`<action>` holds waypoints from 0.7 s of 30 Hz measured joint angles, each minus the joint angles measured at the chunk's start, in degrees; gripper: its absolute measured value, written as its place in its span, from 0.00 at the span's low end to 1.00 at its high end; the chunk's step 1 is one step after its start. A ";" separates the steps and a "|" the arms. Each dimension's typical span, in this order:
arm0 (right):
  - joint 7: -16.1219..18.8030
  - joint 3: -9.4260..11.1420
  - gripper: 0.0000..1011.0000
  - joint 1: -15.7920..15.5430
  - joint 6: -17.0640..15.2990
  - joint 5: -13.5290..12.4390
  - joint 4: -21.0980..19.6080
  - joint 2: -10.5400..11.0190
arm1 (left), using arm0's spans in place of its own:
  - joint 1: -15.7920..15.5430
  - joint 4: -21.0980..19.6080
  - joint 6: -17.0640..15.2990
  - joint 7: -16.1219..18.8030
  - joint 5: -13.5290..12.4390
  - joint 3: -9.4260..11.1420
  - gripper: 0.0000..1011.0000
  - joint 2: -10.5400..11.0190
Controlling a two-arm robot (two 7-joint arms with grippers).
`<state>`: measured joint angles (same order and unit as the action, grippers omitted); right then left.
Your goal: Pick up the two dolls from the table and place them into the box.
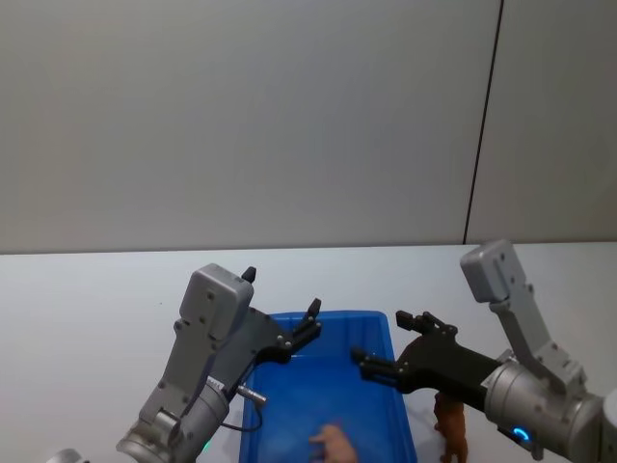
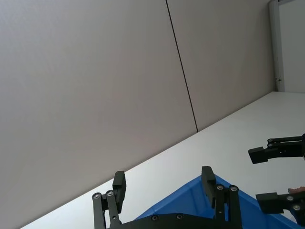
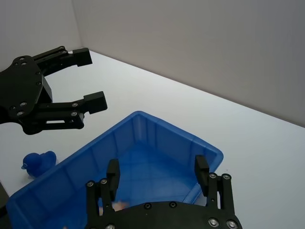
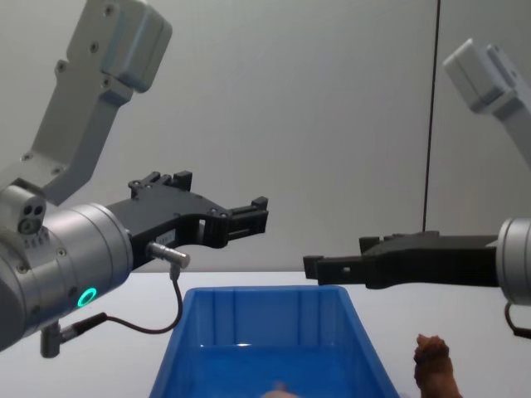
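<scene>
Left gripper [image 1: 310, 321] hangs open and empty over the far-left rim of the box [image 1: 347, 315]. Its tips face the other arm's and are near, so you could clash them. The pale pink doll [image 1: 335, 444] lies inside the box, toward the near wall. Right gripper [image 1: 381, 338] is open, empty, above the box's right side. The reddish-brown doll [image 1: 450, 429] stands upright on the table [image 1: 96, 309], just beside the right wall. Drop carelessly and you may clip the rim or topple it.
</scene>
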<state>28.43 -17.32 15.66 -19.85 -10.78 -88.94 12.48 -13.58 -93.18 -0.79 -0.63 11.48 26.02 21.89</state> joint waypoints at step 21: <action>-4.25 1.32 0.99 -4.75 2.52 -2.43 -4.15 3.76 | 0.00 0.00 0.00 0.00 0.00 0.00 0.99 0.00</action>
<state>24.18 -15.99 10.91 -17.34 -13.21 -93.10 16.25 -13.59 -93.18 -0.79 -0.63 11.48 26.02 21.89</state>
